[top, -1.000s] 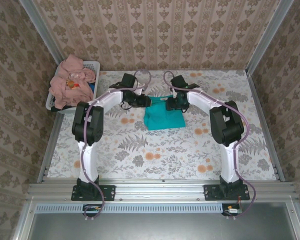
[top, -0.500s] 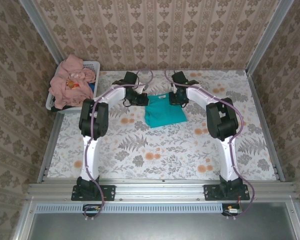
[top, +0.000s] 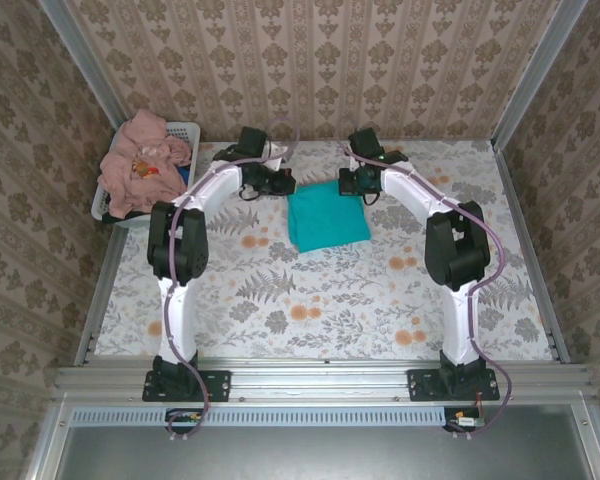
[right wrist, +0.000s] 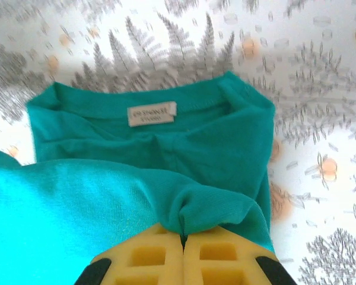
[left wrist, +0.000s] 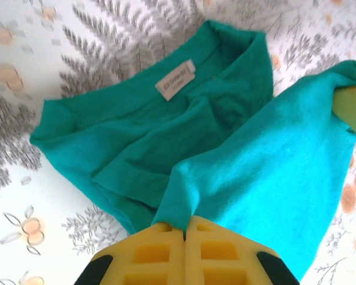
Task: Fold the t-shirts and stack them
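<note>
item: teal t-shirt [top: 328, 218]. it lies on the table [top: 310, 300] toward the far side, between the two arms, and reads from the top view as a roughly square folded packet with its far edge lifted. no star or lettering is visible on the exposed surfaces. the left wrist view [left wrist: 136, 148] shows the darker inside of the shirt lying rumpled on the cloth-covered surface, collar open, with a pale neck label [left wrist: 175, 78] facing up. a brighter, smooth panel of the same shirt rises over it toward the camera. the right wrist view [right wrist: 166, 151] shows the same arrangement: label [right wrist: 152, 113] below the collar seam, and a raised fold carried across the lower layer.

tools: the left gripper [top: 280, 183] is at the shirt's far left corner. its yellow fingers [left wrist: 185, 228] are pressed together with a pinch of teal cloth between them. the right gripper [top: 351, 185] is at the far right corner, its fingers [right wrist: 183, 237] likewise closed tight on a bunched fold of the shirt.

containers: a white basket [top: 183, 128] sits at the far left corner of the table, well apart from the teal shirt. it holds a loose, unfolded heap of salmon-pink t-shirts [top: 140, 165] that mounds above the rim. how many there are cannot be told.
</note>
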### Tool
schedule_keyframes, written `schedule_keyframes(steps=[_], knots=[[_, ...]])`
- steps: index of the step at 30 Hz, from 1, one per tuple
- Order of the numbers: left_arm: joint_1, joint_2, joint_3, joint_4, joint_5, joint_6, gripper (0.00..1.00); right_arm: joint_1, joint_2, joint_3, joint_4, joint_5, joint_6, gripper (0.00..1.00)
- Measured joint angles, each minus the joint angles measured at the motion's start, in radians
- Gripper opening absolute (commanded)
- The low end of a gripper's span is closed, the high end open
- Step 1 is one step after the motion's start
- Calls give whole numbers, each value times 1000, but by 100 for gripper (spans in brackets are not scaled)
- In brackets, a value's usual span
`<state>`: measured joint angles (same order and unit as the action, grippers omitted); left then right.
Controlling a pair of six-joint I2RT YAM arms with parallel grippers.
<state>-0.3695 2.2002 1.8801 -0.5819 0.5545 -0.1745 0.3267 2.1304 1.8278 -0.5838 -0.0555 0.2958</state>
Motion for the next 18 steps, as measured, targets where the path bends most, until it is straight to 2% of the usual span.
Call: schedule_keyframes(steps=[2,3,4,6,7,9,10,12,16,18], knots=[[13,48,60,-2,18,-9,3,-2,40,58,-3,-1,9,15],[19,79,88,-2,26,-12,7,-3,70,91,-2,-2,16,25],[26,116,114,-2,31,-14,14,-4,106,122,1,-2,26,30],[39,182,142,-3,34,-22,15,-6,171,159,3,0,30,33],[45,216,149,-10,33,-26,19,-8,201,169,3,0,30,38],[58,278,166,-27,35,-34,21,-13,248,171,0,0,39,44],[67,291,182,-32,59,-34,21,-16,266,171,0,0,43,47],[82,291,208,-47,38,-34,21,-19,272,171,1,0,44,47],[100,278,201,-81,-32,-19,29,-19,229,152,3,54,44,48],[102,250,175,-95,-74,-8,29,-19,184,106,5,89,45,46]])
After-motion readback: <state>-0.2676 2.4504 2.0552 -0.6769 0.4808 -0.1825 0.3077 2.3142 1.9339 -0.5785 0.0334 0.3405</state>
